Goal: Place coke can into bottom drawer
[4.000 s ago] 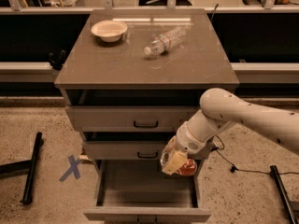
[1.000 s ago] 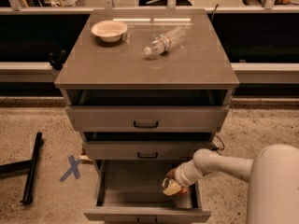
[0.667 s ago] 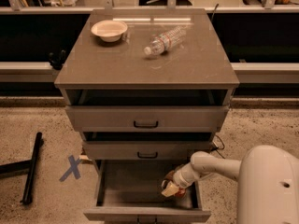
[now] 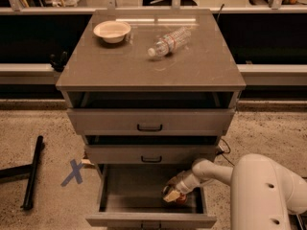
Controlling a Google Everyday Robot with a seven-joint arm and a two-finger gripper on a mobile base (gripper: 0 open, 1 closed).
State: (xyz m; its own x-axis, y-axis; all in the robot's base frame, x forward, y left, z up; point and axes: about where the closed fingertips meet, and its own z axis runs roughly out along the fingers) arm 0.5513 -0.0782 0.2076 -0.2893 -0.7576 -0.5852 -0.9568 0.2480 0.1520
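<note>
The grey cabinet (image 4: 217,120) stands in the middle of the scene with all three drawers pulled out to some degree. The top drawer (image 4: 149,121) and middle drawer (image 4: 151,154) are open only slightly. The bottom drawer (image 4: 134,191) is pulled well out toward the near side, and its floor is exposed.

The arm (image 4: 268,186) enters from the near right and reaches left and down into the bottom drawer. The gripper (image 4: 173,194) sits low inside the drawer, a little right of its middle and toward the near end. The coke can (image 4: 182,200) is inside the bottom drawer, directly at the gripper. Only a small red part of it shows under and to the right of the tool. Whether the gripper is spread, pressed together or pinching the can cannot be told.

On the cabinet top, a pale bowl (image 4: 112,31) stands at the far left. A clear water bottle (image 4: 169,41) lies on its side to the right of the bowl, apart from it.

On the speckled floor to the left of the cabinet there is a blue cross mark (image 4: 73,172), and further left a black bar (image 4: 32,171).
</note>
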